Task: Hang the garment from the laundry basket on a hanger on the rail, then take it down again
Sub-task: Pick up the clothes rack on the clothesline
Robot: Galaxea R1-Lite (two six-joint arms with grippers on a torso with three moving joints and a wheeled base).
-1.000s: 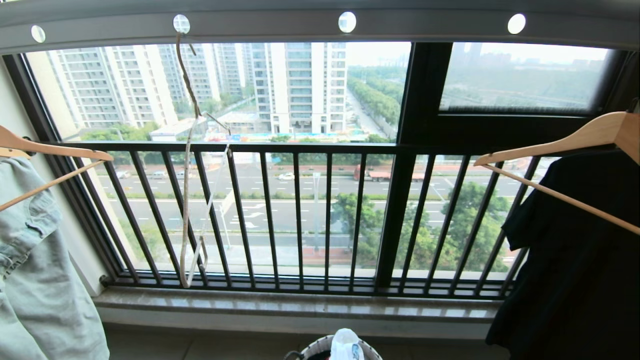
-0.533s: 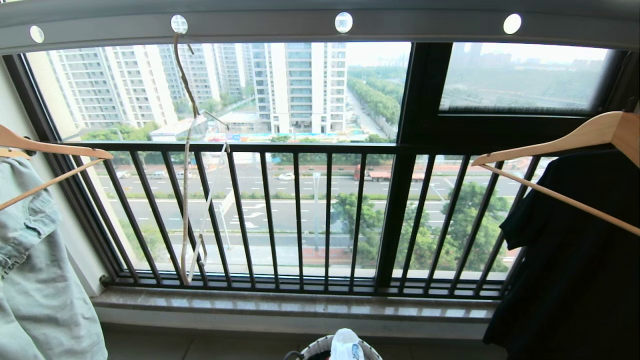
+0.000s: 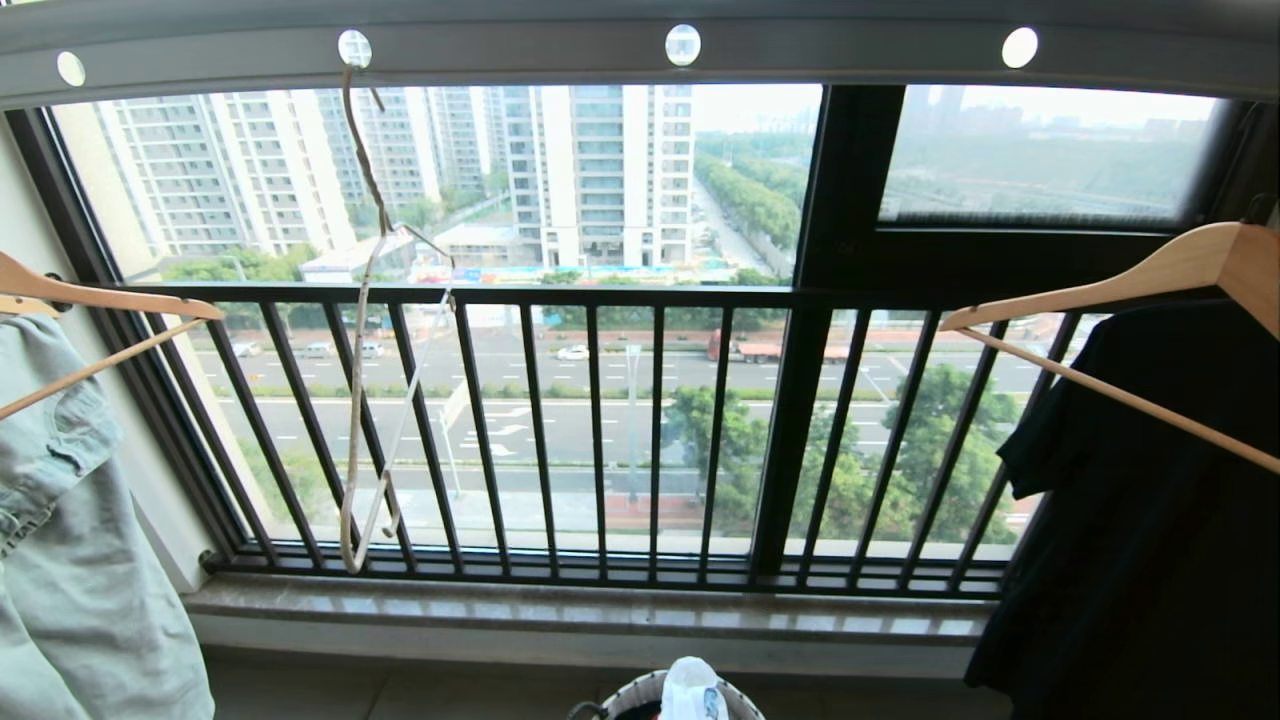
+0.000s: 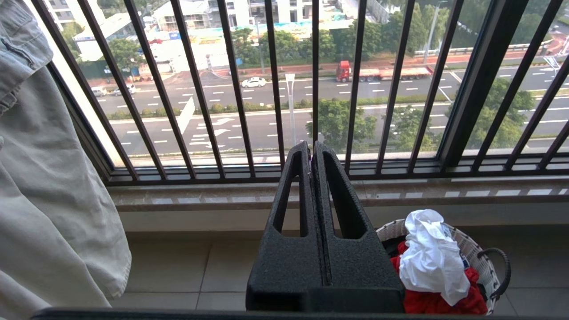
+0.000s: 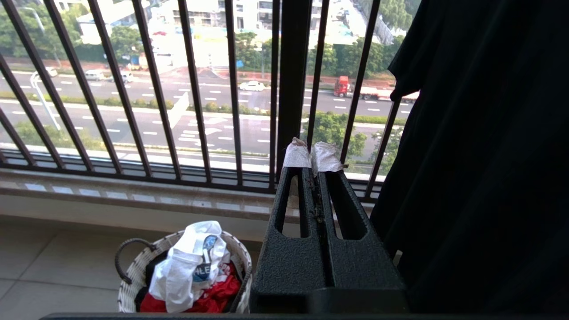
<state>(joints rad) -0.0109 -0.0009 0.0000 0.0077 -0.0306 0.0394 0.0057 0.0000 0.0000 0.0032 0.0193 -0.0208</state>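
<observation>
The white garment (image 3: 692, 688) lies crumpled on top of a red cloth in the woven laundry basket (image 3: 630, 696) on the floor below the window; it also shows as garment (image 4: 433, 258) and garment (image 5: 186, 262), with the dark blue print visible. The thin cream hanger (image 3: 365, 330) hangs edge-on from a hole in the grey rail (image 3: 520, 55). My left gripper (image 4: 311, 149) is shut and empty, held level beside the basket (image 4: 478, 258). My right gripper (image 5: 312, 158), its tips wrapped in white tape, is shut and empty beside the basket (image 5: 133, 275). Neither arm shows in the head view.
A black window guard (image 3: 600, 430) of vertical bars stands over a stone sill (image 3: 600, 610). A pale green garment (image 3: 70, 560) on a wooden hanger hangs at the left. A black shirt (image 3: 1150, 520) on a wooden hanger (image 3: 1100, 290) hangs at the right, close to my right gripper.
The cream hanger's lower end has swung a little to the left. The rail and what hangs from it have shifted slightly left. Both grippers have stayed still.
</observation>
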